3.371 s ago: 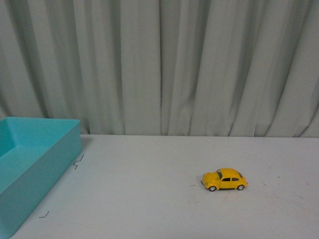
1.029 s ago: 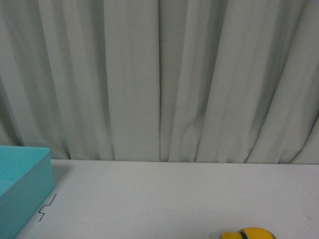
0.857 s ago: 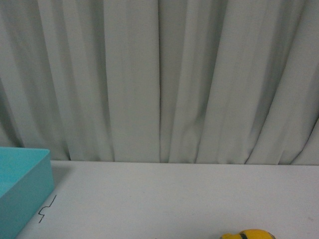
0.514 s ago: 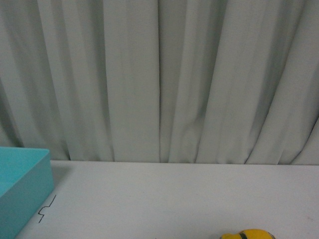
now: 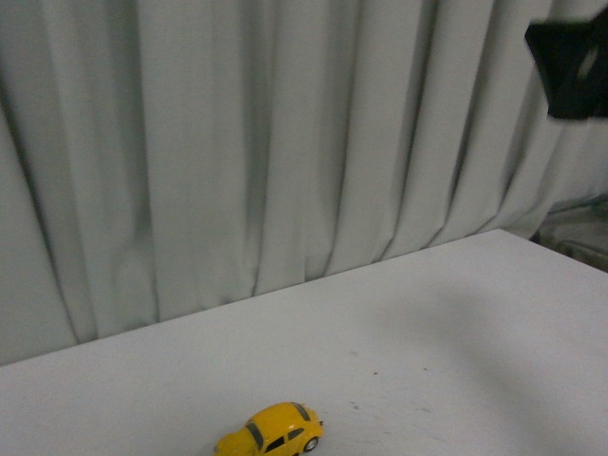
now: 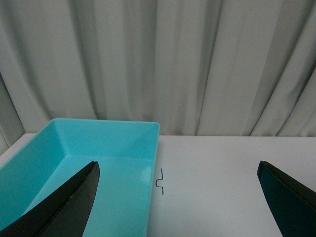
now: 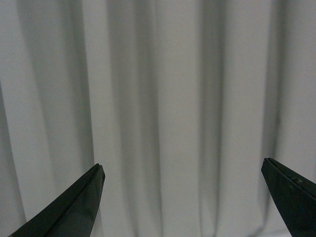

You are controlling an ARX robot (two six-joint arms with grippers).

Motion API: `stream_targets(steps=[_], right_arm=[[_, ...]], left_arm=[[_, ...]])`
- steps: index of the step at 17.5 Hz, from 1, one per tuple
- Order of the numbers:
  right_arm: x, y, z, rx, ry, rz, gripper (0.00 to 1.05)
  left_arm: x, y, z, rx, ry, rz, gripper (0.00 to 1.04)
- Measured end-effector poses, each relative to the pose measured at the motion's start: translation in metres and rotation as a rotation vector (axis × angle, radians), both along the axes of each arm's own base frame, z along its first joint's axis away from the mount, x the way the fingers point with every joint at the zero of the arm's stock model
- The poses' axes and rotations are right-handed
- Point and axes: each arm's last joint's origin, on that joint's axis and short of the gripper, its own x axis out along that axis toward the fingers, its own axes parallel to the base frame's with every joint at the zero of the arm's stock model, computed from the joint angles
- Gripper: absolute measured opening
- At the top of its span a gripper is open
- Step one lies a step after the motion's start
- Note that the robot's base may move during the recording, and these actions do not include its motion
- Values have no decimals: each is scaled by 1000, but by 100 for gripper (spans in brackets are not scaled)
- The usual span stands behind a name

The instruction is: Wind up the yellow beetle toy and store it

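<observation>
A pale grey-green curtain (image 5: 237, 142) hangs in deep folds across the whole background. Below it lies a white tabletop (image 5: 456, 323), seen at a slant in the front view. In the left wrist view an open turquoise bin (image 6: 151, 192) sits on the tabletop, with a small black bracket-shaped mark (image 6: 160, 181) just beside its right side. A dark, blurred shape (image 5: 570, 66) fills the upper right corner of the front view; it is part of a gripper.

The left gripper (image 6: 177, 164) points toward the bin and the curtain, its jaws wide apart and holding nothing. The right gripper (image 7: 182, 164) faces only curtain, its jaws equally wide and empty.

The yellow beetle toy (image 5: 271, 429) stands on its wheels at the near edge of the front view, alone on the tabletop and untouched. It appears in neither wrist view.

The step in hand seems to be the reach for the toy. To do it well, an arm would likely need to tip downward until the toy shows between its jaws, then close across the rounded body sides — not the wheels — so the tyres stay free to be dragged back on the tabletop for winding.
</observation>
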Motion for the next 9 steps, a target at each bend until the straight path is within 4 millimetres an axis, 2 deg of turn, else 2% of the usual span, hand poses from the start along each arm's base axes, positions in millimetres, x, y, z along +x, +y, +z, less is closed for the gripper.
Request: stream_targets(steps=[1,2,4,5,7,8,9], right_arm=[[36,-14,12,-23,39,115,98],[62,-19,5,-42,123,196,98],[106,-14,-7,-137,271,352,98],[125,-5,-4,-259,313,454,98],[144,17,6,-458,363,634,98],[151,31,2,-560,410,732,98],[160,47,-17,-655,524,847,98]], left_arm=[[0,0,0,0,0,0,98],[0,0,0,0,0,0,98],[0,0,0,0,0,0,98],[0,0,0,0,0,0,98],[0,0,0,0,0,0,98],[0,0,0,0,0,0,98],[0,0,0,0,0,0,98]])
